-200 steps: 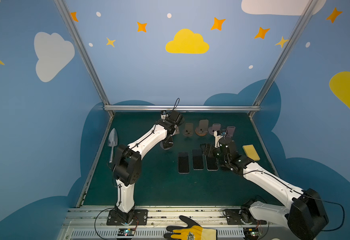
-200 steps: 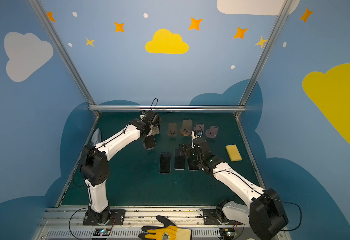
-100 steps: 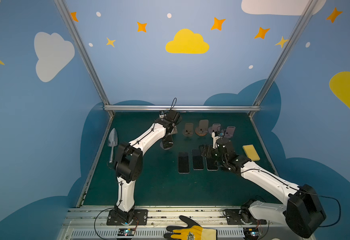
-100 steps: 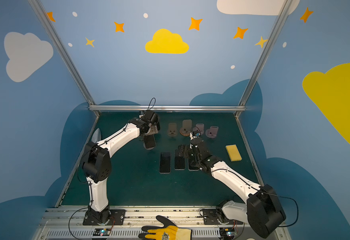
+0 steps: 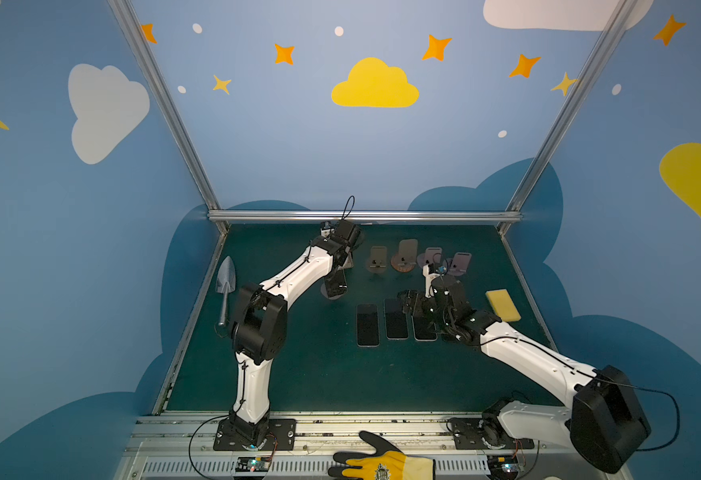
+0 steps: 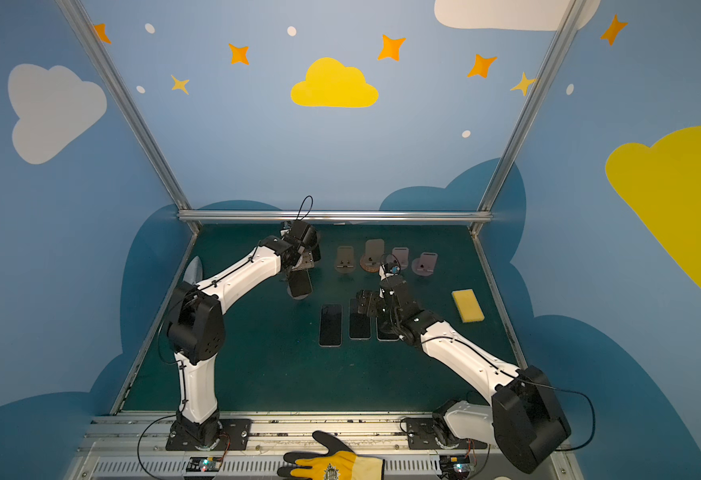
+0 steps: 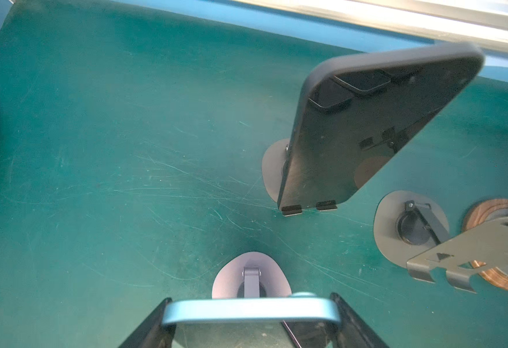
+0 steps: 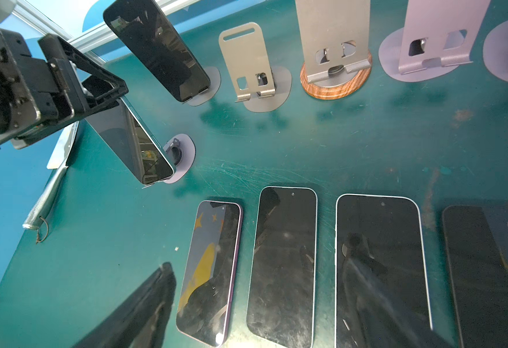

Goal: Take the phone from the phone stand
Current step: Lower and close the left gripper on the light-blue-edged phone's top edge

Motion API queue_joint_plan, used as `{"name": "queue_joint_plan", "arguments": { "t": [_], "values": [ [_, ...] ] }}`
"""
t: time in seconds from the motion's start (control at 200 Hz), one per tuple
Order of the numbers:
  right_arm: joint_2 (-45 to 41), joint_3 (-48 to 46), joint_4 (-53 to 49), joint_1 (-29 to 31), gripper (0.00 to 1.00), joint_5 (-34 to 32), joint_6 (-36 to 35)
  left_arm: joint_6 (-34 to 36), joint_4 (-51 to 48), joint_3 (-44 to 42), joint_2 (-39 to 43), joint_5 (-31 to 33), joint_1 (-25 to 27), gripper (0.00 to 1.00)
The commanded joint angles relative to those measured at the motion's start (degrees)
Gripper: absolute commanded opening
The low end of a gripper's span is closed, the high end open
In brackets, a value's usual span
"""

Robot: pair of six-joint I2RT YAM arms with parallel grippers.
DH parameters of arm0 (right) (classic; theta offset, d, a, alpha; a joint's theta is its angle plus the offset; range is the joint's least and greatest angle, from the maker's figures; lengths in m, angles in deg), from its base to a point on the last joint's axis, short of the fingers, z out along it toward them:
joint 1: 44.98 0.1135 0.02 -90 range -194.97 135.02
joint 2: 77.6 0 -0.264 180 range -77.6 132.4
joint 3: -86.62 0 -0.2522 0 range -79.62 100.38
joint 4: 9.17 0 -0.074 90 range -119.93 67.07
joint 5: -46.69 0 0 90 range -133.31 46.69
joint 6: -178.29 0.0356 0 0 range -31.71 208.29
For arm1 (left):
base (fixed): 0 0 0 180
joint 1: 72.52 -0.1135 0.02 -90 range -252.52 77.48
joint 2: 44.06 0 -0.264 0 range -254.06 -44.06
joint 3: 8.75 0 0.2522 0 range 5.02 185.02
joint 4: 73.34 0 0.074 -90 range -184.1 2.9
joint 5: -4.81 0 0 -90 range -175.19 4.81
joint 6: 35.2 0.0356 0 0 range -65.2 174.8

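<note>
A phone point(image 7: 251, 310) with a light-blue rim leans on a small grey phone stand point(image 7: 251, 278) near the back left of the green mat. My left gripper point(image 7: 251, 319) is shut on the phone's top end, one finger against each side. The right wrist view shows this grip from the side: the left gripper point(image 8: 75, 87) holds the phone point(image 8: 126, 141), whose lower end is by the phone stand base point(image 8: 183, 156). Both top views show the phone point(image 5: 335, 286) point(image 6: 301, 284) under the left gripper point(image 5: 340, 266). My right gripper point(image 5: 413, 303) hangs open over flat phones, holding nothing.
A second dark phone point(image 7: 367, 126) stands on a stand behind. Several empty stands point(image 5: 404, 257) line the back. Several phones point(image 5: 367, 324) lie flat mid-mat. A yellow sponge point(image 5: 502, 305) lies right, a metal trowel point(image 5: 226, 291) left, a glove point(image 5: 382, 461) at the front rail.
The left gripper's jaws have closed from wide open onto the top end of the blue-rimmed phone. The right arm has barely shifted.
</note>
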Motion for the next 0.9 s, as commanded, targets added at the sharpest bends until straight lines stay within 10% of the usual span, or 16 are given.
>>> {"name": "queue_joint_plan", "arguments": {
  "t": [0.0, 0.891],
  "values": [
    [0.2, 0.5, 0.6, 0.3, 0.88, -0.6, 0.3, 1.3, -0.9, 2.4, -1.6, 0.5, 0.0, 0.76],
    [-1.3, 0.6, -0.2, 1.1, 0.87, -1.4, 0.7, 0.9, -2.0, 3.9, -3.3, 0.3, -0.2, 0.82]
  ]
}}
